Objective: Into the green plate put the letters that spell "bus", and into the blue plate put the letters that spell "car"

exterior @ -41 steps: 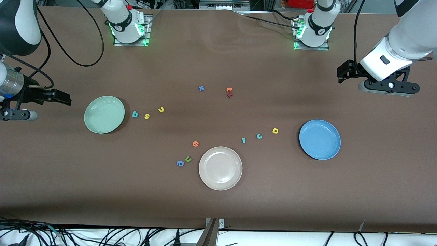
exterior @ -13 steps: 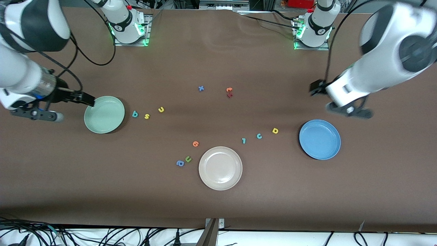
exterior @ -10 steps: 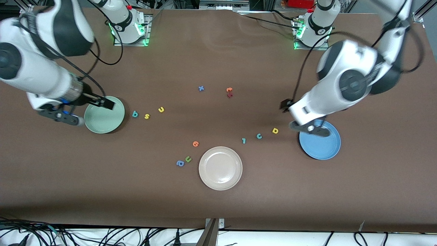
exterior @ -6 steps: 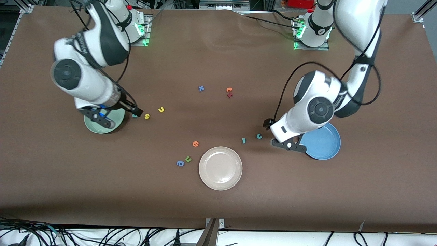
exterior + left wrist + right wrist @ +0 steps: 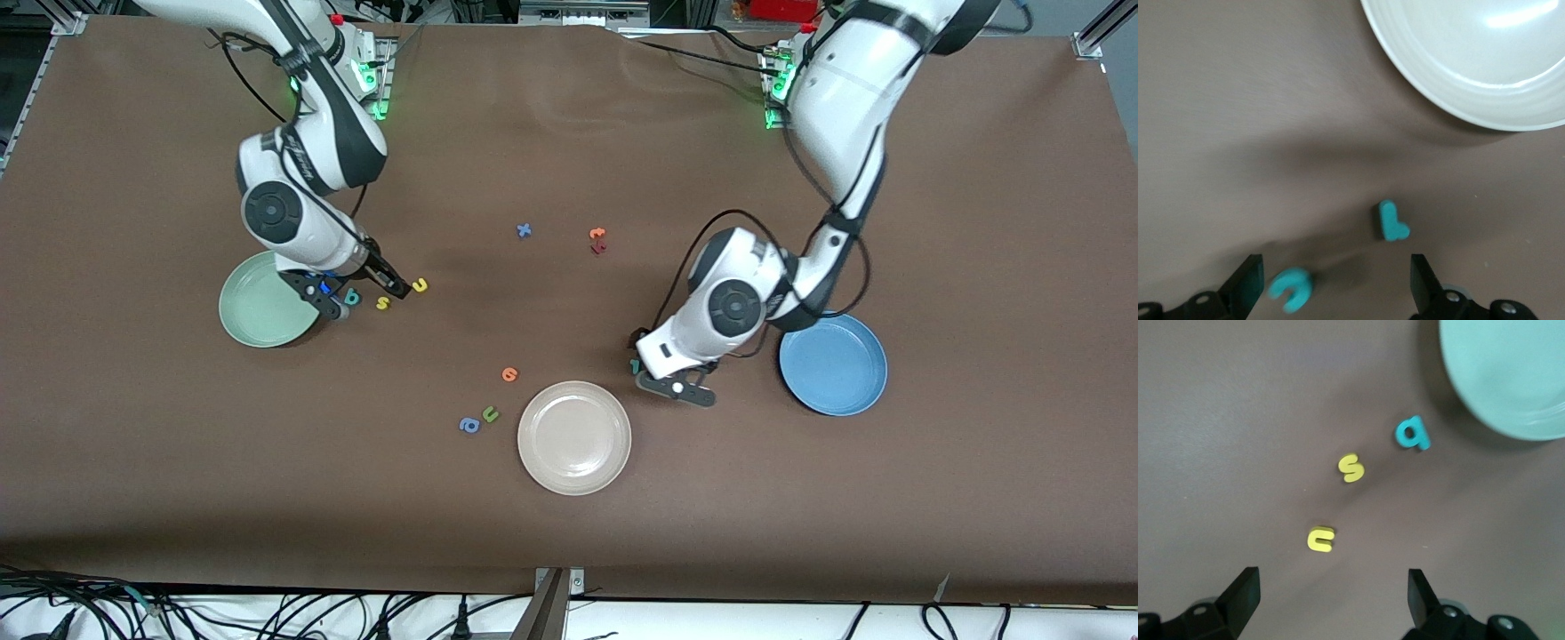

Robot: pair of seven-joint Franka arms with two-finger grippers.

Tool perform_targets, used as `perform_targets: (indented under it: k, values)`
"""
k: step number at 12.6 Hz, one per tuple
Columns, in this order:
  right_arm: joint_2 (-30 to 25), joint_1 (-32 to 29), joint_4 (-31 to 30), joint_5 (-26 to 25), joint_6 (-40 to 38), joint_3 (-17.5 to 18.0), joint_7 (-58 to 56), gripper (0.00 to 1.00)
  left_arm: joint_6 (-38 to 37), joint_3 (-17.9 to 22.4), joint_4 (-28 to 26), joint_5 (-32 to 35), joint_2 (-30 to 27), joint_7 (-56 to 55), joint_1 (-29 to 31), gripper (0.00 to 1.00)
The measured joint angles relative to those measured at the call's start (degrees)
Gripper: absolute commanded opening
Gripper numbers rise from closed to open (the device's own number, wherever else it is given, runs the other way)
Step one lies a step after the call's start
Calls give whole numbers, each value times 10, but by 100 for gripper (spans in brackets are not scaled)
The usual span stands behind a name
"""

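While the front view hides it, teal "c" (image 5: 1291, 288) shows — left wrist

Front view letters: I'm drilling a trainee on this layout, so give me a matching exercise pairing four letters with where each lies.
Letters:
1. teal "b"
2. thin teal "r"
3. green "u"
4. blue "x"

Places:
A. beside the blue "a"
B. beside the green plate
C. below the left gripper
D. farthest of the four from the front camera

Pairs: 1-B, 2-C, 3-A, 4-D
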Motion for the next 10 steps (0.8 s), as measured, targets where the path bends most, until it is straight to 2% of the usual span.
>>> perform_targets:
  k: [2,5,6,8,10]
  values:
    - [35,0,-12,0,63,9,21,88,4,3,2,0,10,1,1,93]
    - [68,0,-20,0,113,10,24,75,-42,5,8,0,-9,13,19,93]
    - [70,0,-26,0,127,11,24,67,-49,5,8,0,-12,14,20,93]
    - [70,1,-40,0,150,12,25,66,-52,5,-6,4,-12,16,15,77]
    - [70,2,-49,0,160,14,25,66,-51,4,-19,22,-11,16,6,51]
